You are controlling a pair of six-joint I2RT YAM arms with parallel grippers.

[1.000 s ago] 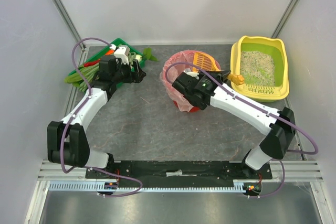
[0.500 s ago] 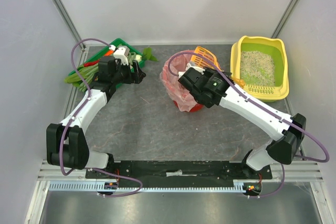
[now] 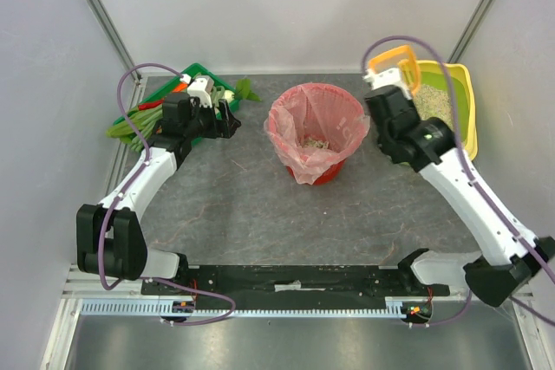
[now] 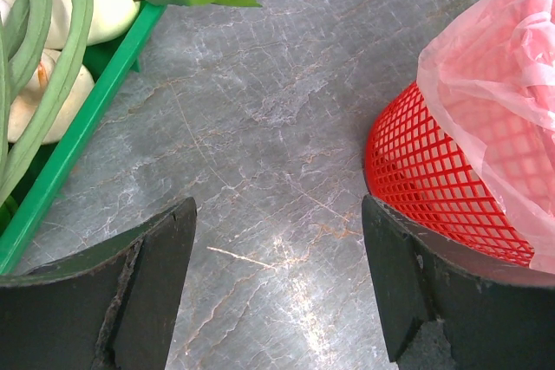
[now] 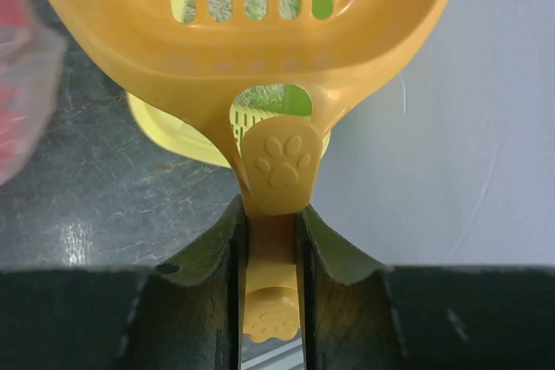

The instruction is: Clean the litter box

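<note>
Litter box: right of the red basket, beige litter inside.
Right gripper: clamped on the handle of the orange scoop, raised right of the basket, by the box.
Left gripper: jaws apart, empty, left of the basket.
Progress: grains in the basket's pink bag; probably more scooping left.
Views: wrist camera alone shows the paw-print handle; overhead alone, the bag's contents.
</note>
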